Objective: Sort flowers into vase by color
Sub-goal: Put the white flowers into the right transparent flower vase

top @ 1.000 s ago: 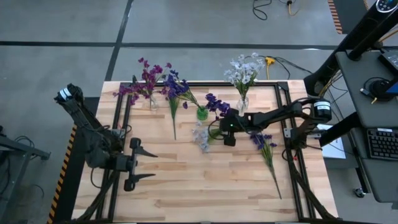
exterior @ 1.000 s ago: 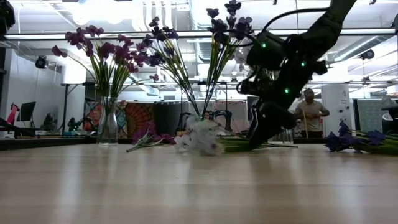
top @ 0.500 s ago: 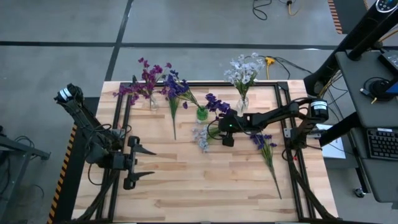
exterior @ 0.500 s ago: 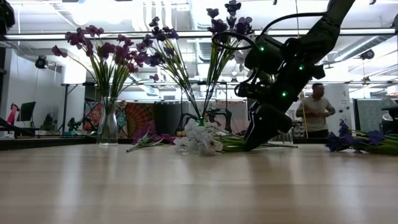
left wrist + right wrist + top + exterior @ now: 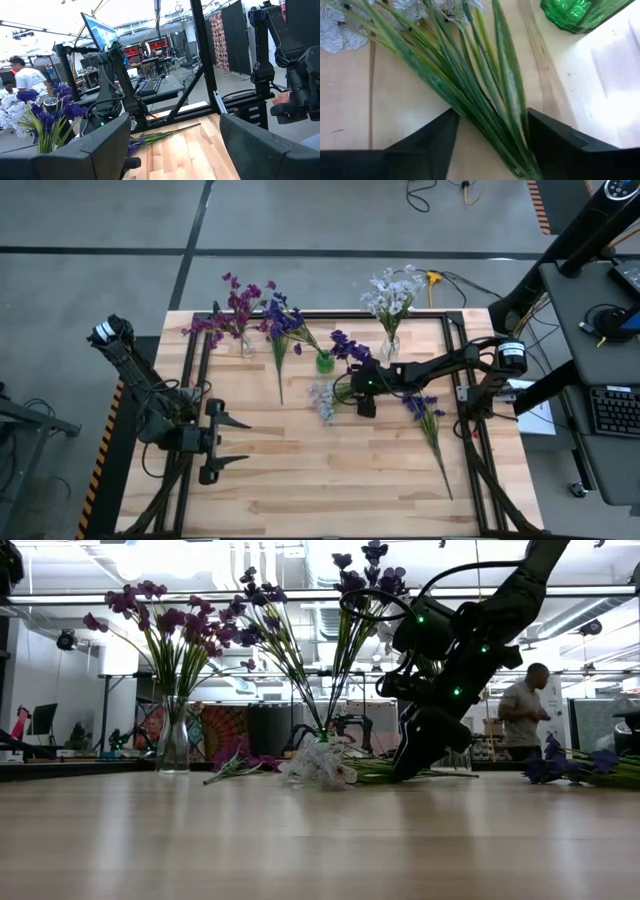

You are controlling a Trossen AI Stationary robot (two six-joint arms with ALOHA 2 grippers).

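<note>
My right gripper (image 5: 487, 137) straddles the green stems of the pale sprig (image 5: 323, 398) lying mid-table; only the right wrist view shows the fingers apart, stems between them, not clamped; the high view hides this under my arm. The sprig has white veined blossoms. The green vase (image 5: 325, 363) holds violet flowers; the clear vases hold magenta (image 5: 238, 308) and pale (image 5: 392, 292) bunches. My left gripper (image 5: 232, 443) waits open near the left edge.
</note>
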